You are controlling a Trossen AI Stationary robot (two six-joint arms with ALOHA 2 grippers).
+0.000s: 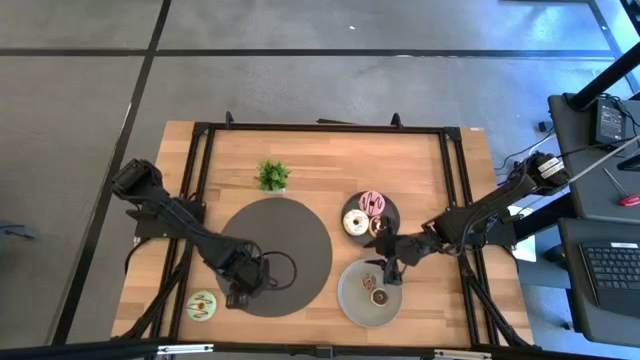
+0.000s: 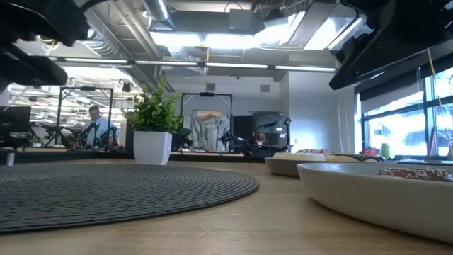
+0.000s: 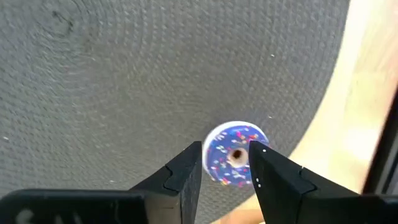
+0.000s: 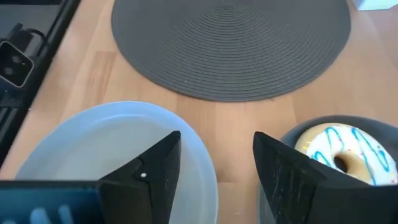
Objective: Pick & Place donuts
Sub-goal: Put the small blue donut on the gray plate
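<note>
**Left hand hovers part open over a purple donut on the mat; right hand spread between two plates**

The left hand [image 3: 227, 171] hangs over the near edge of the round grey woven mat [image 1: 290, 235], its two dark fingers [image 3: 180, 177] part open above a small purple donut with coloured sprinkles [image 3: 233, 155]. The donut lies flat below them, its hole facing the wrist camera, with the mat's ribbed weave behind it. Just beside that arm, off the mat on the bare wood near the counter's [image 1: 420, 160] front left corner, lies a green-iced donut [image 1: 203, 305].

The right hand [image 4: 214, 168] is spread and holds nothing. It hovers over the strip of wood between the two plates, near both rims. On one side is the pale grey plate [image 4: 93, 137], on the other the dark plate [image 1: 392, 213]. The dark plate carries a white donut with blue drizzle [image 4: 339, 155] and a pink-iced donut [image 1: 372, 203]; the right arm's wrist partly covers its near edge. In the high view the pale plate holds a small brown donut [image 1: 379, 296], with the hand's fingers just above the plate's far rim.

Behind the mat, toward the counter's far side, stands a small green plant in a white pot [image 2: 152, 124], well apart from both arms. Black frame rails run along the counter's edges. In the room beyond, a person sits at a distant desk.
</note>
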